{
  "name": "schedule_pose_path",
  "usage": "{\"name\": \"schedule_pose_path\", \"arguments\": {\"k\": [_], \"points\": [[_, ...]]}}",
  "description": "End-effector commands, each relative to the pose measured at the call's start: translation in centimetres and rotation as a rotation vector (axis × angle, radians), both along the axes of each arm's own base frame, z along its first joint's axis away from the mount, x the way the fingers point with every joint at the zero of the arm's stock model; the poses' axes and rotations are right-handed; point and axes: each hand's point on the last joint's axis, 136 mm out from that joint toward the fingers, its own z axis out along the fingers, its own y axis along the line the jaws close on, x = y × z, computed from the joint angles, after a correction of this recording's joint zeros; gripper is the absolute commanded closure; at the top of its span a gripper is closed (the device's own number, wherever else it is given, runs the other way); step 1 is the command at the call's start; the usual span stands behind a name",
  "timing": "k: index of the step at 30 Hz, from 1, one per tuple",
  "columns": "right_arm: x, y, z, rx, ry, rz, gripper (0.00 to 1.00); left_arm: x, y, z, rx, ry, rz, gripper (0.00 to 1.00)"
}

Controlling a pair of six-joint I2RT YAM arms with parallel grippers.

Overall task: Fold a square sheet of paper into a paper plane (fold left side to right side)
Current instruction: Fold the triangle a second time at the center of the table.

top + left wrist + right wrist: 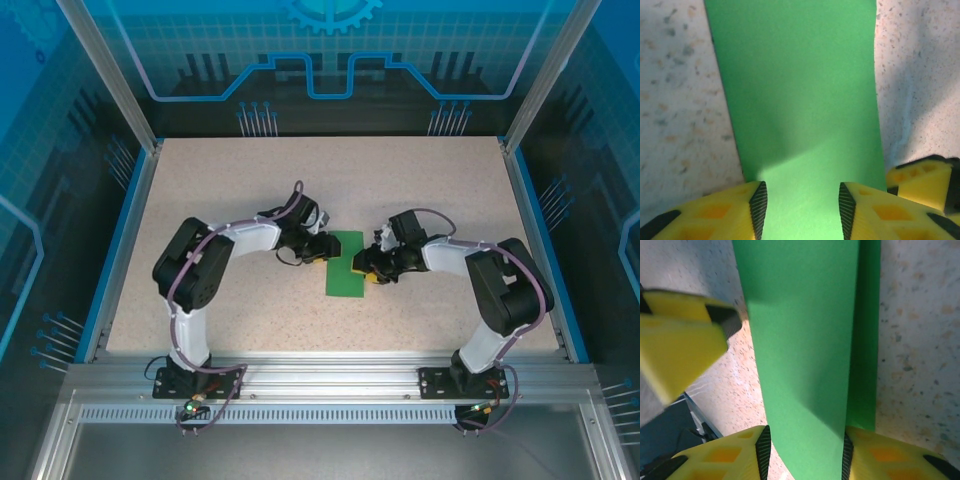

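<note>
Green paper [346,264], halved on your desk [250,180]; plane folds not yet made. Your left tool [800,200], 9 o'clock, released; right tool [804,445], 3 o'clock, grip untellable.

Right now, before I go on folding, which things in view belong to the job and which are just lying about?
Job:
- green paper, folded narrow
- left gripper and right gripper, one on each side of it

Just surroundings:
- speckled table
- metal rail along its near edge
- blue-lit walls

Robot lab cell, speckled table [330,180], aluminium rail [330,378] at table's near edge, blue tech-print panels [330,50] behind table
</note>
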Motion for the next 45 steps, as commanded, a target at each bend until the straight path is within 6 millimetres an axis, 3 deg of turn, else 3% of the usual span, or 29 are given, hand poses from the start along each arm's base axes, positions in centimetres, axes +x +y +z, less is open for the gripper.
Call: {"name": "schedule_pose_path", "arguments": {"k": [1,8,15,20,25,33,41,45], "points": [[1.2,0.2,1.0,0.074,0.004,-0.025,0.58,0.4,0.0,5.0,-0.04,-0.202,-0.033,0.49],[2.9,0.4,2.4,0.109,-0.005,-0.027,0.58,-3.9,0.5,9.1,0.05,-0.459,-0.161,0.36],[4.2,0.7,3.1,0.11,-0.013,-0.02,0.59,-9.1,-1.6,8.6,0.161,-0.546,-0.349,0.31],[4.6,0.7,3.2,0.1,-0.012,-0.019,0.59,-10.7,-3.4,7.4,0.302,-0.586,-0.445,0.27],[4.8,0.8,3.2,0.1,-0.013,-0.02,0.59,-11.1,-5.0,6.0,0.411,-0.611,-0.504,0.2],[4.8,0.8,3.1,0.1,-0.007,-0.02,0.59,-10.0,-5.8,3.6,0.614,-0.623,-0.501,0.12],[4.7,0.9,2.8,0.099,-0.001,-0.018,0.59,-8.5,-5.6,2.0,0.747,-0.606,-0.47,0.12],[4.7,0.8,2.6,0.096,0.001,-0.018,0.59,-8.2,-5.7,1.8,0.763,-0.608,-0.473,0.2]]}}
